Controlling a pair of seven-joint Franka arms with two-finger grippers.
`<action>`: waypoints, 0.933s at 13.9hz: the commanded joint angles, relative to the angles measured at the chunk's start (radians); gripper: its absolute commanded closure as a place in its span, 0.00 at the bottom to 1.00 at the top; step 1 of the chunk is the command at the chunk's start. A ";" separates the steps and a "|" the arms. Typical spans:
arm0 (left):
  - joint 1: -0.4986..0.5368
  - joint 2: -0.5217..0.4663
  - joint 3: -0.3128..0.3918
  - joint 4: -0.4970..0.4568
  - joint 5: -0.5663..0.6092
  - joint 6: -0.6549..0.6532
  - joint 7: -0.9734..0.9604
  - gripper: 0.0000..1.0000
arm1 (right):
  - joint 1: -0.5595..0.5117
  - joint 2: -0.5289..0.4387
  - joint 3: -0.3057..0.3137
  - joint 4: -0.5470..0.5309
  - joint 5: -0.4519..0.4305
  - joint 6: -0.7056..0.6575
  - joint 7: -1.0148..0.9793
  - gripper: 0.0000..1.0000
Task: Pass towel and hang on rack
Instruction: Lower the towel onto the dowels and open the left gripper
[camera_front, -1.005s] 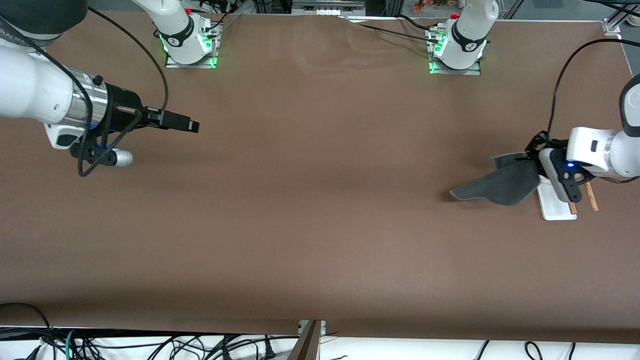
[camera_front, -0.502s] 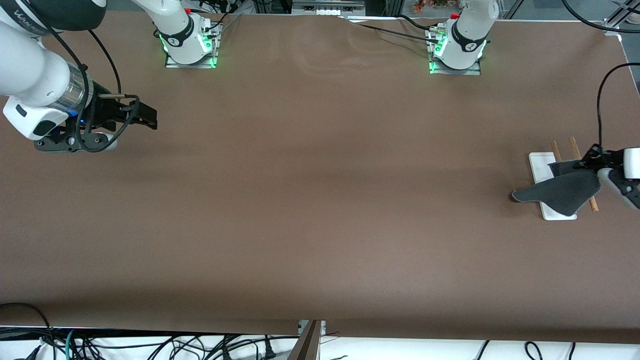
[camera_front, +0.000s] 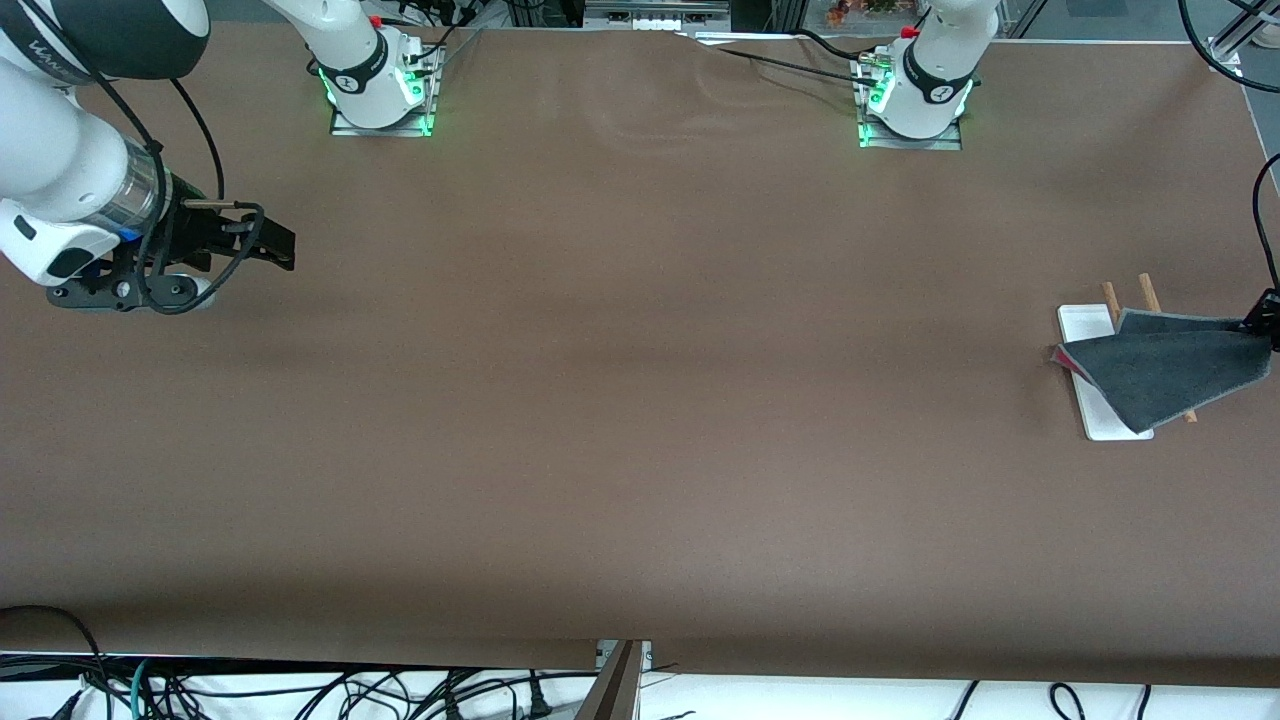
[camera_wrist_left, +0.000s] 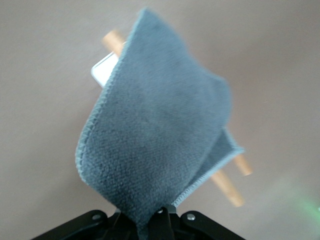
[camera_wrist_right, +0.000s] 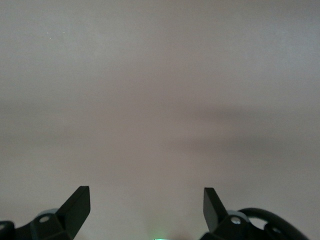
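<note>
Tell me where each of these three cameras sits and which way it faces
Front view: high across the table, facing both arm bases; shows the right gripper over bare table and the left gripper holding the towel over the rack.
Left wrist view: on the left wrist, looking down the left gripper at towel and rack rods.
Right wrist view: on the right wrist, open fingers over table.
Front and left wrist views share towel and rack.

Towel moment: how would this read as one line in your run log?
left claw: shut on towel, over rack | towel: dark grey face up | right claw: open, holds nothing, waits at right arm's end | hang: not yet done
</note>
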 joint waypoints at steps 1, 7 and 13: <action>0.043 0.071 -0.016 0.043 0.029 0.056 0.062 1.00 | -0.002 -0.026 -0.012 -0.032 -0.006 0.019 -0.017 0.00; 0.054 0.107 -0.016 0.045 0.015 0.096 0.052 0.00 | 0.006 -0.018 -0.007 -0.007 -0.005 0.020 -0.014 0.00; 0.057 0.093 -0.027 0.117 0.012 0.081 0.051 0.00 | 0.006 -0.018 -0.007 -0.007 -0.003 0.037 -0.016 0.00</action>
